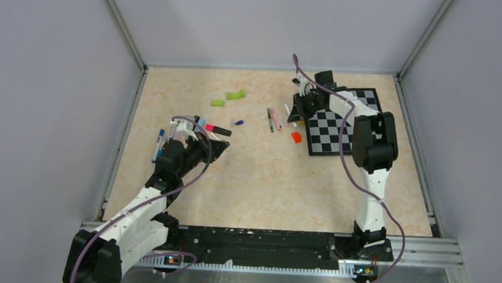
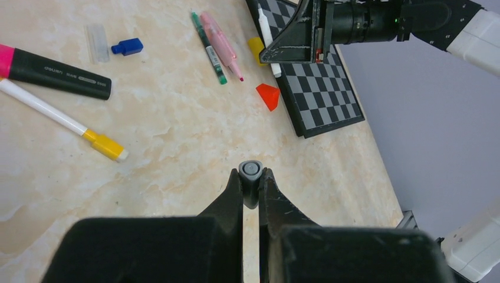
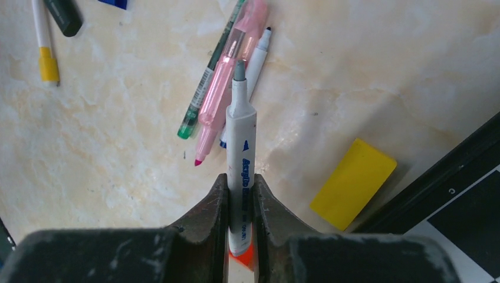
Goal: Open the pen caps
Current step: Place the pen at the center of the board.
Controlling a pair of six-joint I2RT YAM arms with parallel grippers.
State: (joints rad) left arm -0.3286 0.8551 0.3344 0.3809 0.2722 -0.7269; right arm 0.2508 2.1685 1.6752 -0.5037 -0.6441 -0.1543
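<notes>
1. At the left of the table [image 1: 265,194], a blue pen [image 1: 158,143] lies beside the left arm.
2. The left gripper [image 2: 250,174] is closed tight on a grey pen cap [image 2: 250,169]. The cap is seen end-on between the fingertips, held above the table and apart from every pen.
3. Beyond it lie a black highlighter [image 2: 65,75] with its pink cap [image 2: 6,59] on, and a white pen [image 2: 44,106] with a yellow band near one end.
4. A loose blue cap [image 2: 127,46] lies just beside a clear cap [image 2: 97,50].
5. A green pen [image 3: 206,88] and a pink pen [image 3: 224,88] lie side by side and touch. A thin white pen [image 3: 257,59] lies against them.
6. An orange block [image 2: 269,95] and a yellow block [image 3: 354,183] lie near the edge of the checkerboard [image 1: 336,130].
7. The right gripper [image 3: 240,180] is pinched on a white marker [image 3: 242,138]. The marker's grey tip is bare and points away from the wrist, over the green and pink pens.
</notes>
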